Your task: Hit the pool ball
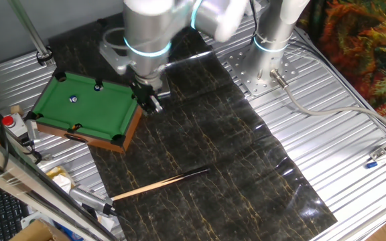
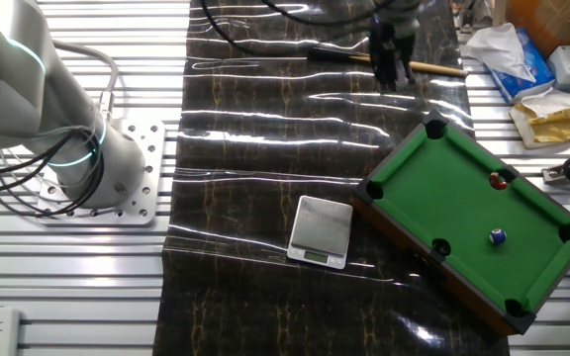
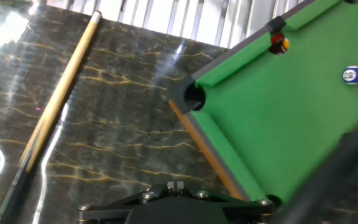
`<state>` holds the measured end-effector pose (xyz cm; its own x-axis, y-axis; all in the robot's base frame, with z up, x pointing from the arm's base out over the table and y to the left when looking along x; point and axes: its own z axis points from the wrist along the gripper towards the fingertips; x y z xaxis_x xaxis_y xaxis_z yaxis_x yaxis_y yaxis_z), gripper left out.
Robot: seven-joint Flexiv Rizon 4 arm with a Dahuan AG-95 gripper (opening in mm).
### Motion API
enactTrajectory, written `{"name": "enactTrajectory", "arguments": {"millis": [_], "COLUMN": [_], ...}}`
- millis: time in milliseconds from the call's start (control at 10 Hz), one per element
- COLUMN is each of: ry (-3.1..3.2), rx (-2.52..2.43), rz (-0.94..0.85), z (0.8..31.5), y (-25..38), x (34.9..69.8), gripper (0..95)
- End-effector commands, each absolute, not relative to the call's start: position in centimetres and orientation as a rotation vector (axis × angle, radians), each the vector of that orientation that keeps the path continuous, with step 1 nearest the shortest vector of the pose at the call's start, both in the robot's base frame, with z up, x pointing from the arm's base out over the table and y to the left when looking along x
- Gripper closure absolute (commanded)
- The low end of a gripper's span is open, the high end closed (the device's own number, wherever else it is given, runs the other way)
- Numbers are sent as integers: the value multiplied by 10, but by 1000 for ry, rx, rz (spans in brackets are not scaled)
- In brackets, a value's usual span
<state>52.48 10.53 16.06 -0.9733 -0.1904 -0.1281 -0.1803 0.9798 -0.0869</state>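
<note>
A small green pool table (image 1: pixel 96 110) with a wooden frame sits at the left of the black mat; it also shows in the other fixed view (image 2: pixel 453 188) and the hand view (image 3: pixel 272 124). A blue striped ball (image 1: pixel 74 99) (image 2: pixel 498 236) (image 3: pixel 351 75) lies on the felt. A red-orange ball (image 2: pixel 498 180) (image 3: pixel 279 43) sits by a side pocket. The wooden cue stick (image 1: pixel 159 183) (image 2: pixel 433 67) (image 3: pixel 55 106) lies flat on the mat, apart from the table. My gripper (image 1: pixel 149 100) (image 2: pixel 389 69) (image 3: pixel 176 185) hangs above the mat beside the table's corner, shut and empty.
A small silver scale (image 2: pixel 322 230) sits on the mat next to the pool table. The arm's base (image 2: pixel 77 158) stands on a plate beside the mat. A red button box (image 1: pixel 9 122), tissues (image 2: pixel 508 49) and clutter lie along the table's edges.
</note>
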Motion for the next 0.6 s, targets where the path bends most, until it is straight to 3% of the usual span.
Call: {"name": "enactTrajectory", "arguments": {"millis": [100,300,400,600], "ry": [3017,3026,3023,3024], "rx": [41,158,190,229], "rz": [-91,-87,-71,-45], "z": [151,153,150,139], "y": [178,220,236,256], "x": [541,551,553,554], "gripper": [950,950,760,760]}}
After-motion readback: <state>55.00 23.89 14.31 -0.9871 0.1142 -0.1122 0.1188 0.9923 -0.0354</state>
